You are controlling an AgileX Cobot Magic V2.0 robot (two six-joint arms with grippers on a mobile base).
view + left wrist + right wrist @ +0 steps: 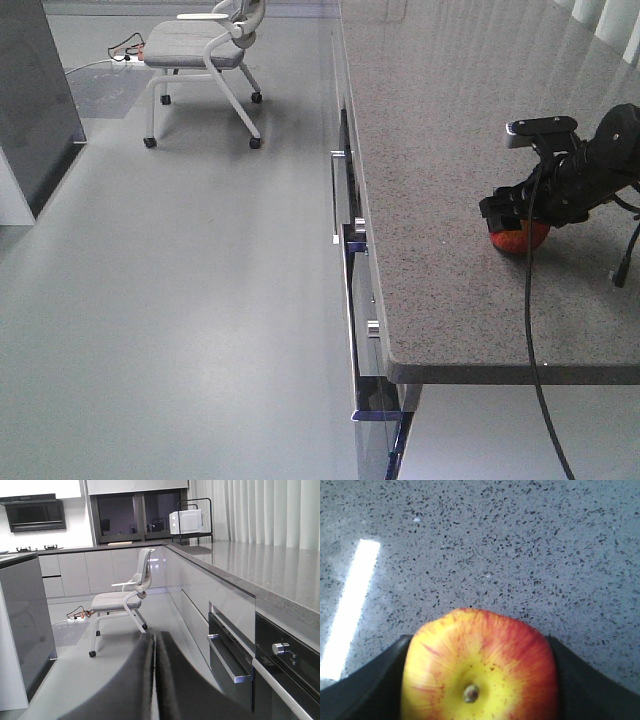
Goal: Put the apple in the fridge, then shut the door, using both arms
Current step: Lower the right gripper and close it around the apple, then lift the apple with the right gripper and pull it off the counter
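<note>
Apple (480, 665), red with yellow streaks, fills the near edge of the right wrist view, stem end facing the camera. It sits between the two black fingers (370, 685) of the right gripper (479, 640); one finger lies against each side of the fruit, so the gripper is closed around it. Beyond the fingertips stretches the speckled grey counter (495, 540), with a bright strip of reflected light to the left of the left finger.

From the front view, the right gripper (515, 212) comes down over the apple (520, 238), which rests on the counter (450, 120) near its front edge. A black cable hangs from the arm past that edge.

In the left wrist view, the left gripper (154, 680) shows as two dark, blurred fingers (125, 690) pressed together with only a thin seam between them, holding nothing. Ahead of the fingertips is bare grey floor. To their right runs the cabinet front with a built-in oven (280, 670). To their left stands the dark grey fridge (20, 625), its door edge not clearly visible. Further ahead of the fingertips is a grey office chair (122, 600), and far beyond, a white microwave (186, 521).
</note>
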